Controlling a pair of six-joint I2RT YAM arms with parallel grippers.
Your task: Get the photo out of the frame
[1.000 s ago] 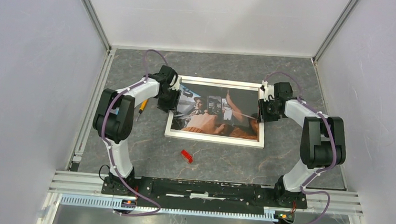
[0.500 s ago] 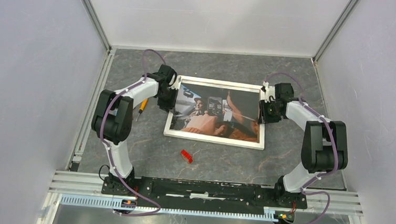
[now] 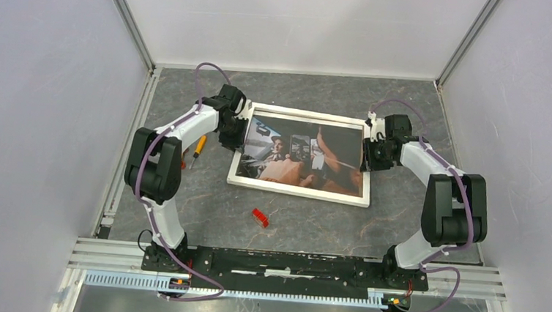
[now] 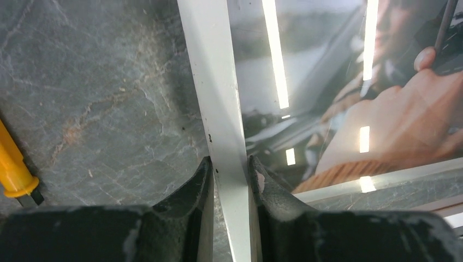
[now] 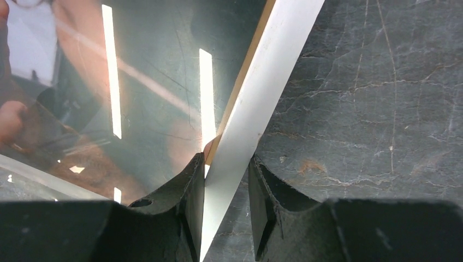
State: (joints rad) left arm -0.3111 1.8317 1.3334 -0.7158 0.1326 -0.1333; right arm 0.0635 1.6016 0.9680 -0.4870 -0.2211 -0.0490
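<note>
The frame [image 3: 296, 194], white-bordered, lies across the middle of the grey table with the photo [image 3: 302, 154] of people behind its glass. My left gripper [image 3: 235, 135] is shut on the frame's left border; in the left wrist view both fingers press that white strip [image 4: 218, 109] at the left gripper [image 4: 230, 172], with the photo [image 4: 338, 98] to the right. My right gripper [image 3: 371, 152] is shut on the right border; in the right wrist view the white strip [image 5: 267, 93] runs slantwise between the fingers at the right gripper [image 5: 226, 174], with the glossy photo [image 5: 109, 82] to the left.
An orange-handled tool [image 3: 199, 147] lies left of the frame, by my left arm, and shows at the left edge as the orange handle [image 4: 13, 169]. A small red piece [image 3: 259, 216] sits on the table in front of the frame. Enclosure walls stand close on both sides.
My left gripper has closed onto the frame's left border. Both wrists have risen slightly, and the frame between them has moved a little and now looks tilted.
</note>
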